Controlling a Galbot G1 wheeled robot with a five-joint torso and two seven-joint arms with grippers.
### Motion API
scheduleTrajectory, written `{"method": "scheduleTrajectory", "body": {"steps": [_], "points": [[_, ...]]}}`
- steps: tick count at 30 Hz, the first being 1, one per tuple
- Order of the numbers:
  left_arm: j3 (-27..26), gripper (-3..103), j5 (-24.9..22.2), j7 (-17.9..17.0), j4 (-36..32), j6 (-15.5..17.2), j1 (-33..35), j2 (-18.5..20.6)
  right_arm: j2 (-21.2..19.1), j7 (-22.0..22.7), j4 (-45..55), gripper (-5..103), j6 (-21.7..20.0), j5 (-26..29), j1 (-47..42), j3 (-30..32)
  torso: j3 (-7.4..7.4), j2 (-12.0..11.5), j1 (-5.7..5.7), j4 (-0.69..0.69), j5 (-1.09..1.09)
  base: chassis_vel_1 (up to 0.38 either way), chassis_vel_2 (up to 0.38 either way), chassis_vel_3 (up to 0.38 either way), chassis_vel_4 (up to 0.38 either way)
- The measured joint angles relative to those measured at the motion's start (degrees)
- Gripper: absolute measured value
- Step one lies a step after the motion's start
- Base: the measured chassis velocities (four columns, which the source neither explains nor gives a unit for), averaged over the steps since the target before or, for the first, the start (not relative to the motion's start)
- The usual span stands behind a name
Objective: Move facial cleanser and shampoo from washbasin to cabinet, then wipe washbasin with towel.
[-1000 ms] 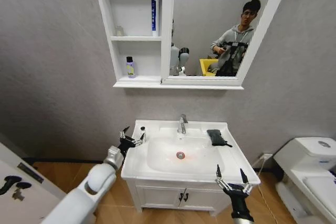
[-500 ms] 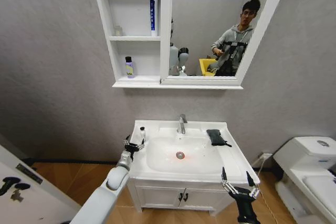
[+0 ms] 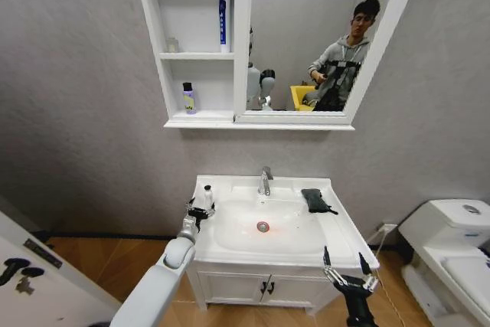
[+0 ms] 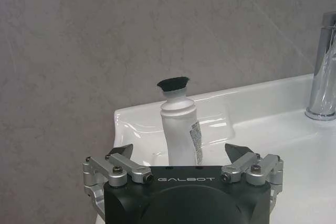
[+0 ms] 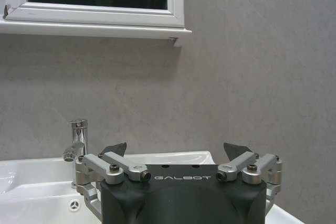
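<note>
You are on the first step, clearing the washbasin. A white bottle with a black cap stands upright on the basin's back left corner, against the wall. Your left gripper sits just in front of it, fingers spread wide and holding nothing; the bottle lines up between the two fingertips but is not yet between them. A small purple-labelled bottle and a blue-and-white tube stand on the cabinet shelves. The towel lies on the basin's right rim, beside the tap. Your right gripper hangs wide open and empty at the front right corner. Next, I judge, you need to advance the left gripper until the fingers straddle the bottle's body, then close.
</note>
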Motion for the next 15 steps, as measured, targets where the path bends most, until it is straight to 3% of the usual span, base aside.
{"method": "scheduleTrajectory", "body": {"steps": [7, 9, 15], "points": [[-0.19, 93, -0.04, 0.88, 3.21, 0.0, -1.92, -1.99, 0.29, 0.23, -0.39, 100, 0.01, -0.39, -0.04, -0.35, 0.0, 0.0, 0.0, 0.0, 0.0, 0.0, 0.0, 0.0, 0.0], [-0.42, 82, -0.69, 1.62, 4.45, -0.04, -2.47, -2.45, 0.29, 0.35, -0.65, 100, 0.14, -0.5, -0.14, -0.43, 0.0, 0.0, 0.01, 0.0, 0.0, 0.0, 0.0, 0.0, 0.0], [-0.48, 66, -0.87, 2.0, 5.94, -0.36, -3.26, -2.92, 0.3, 0.45, -1.11, 100, 0.29, -0.55, -0.16, -0.48, 0.0, 0.0, 0.0, 0.0, 0.0, 0.0, 0.0, 0.0, 0.0]]}}
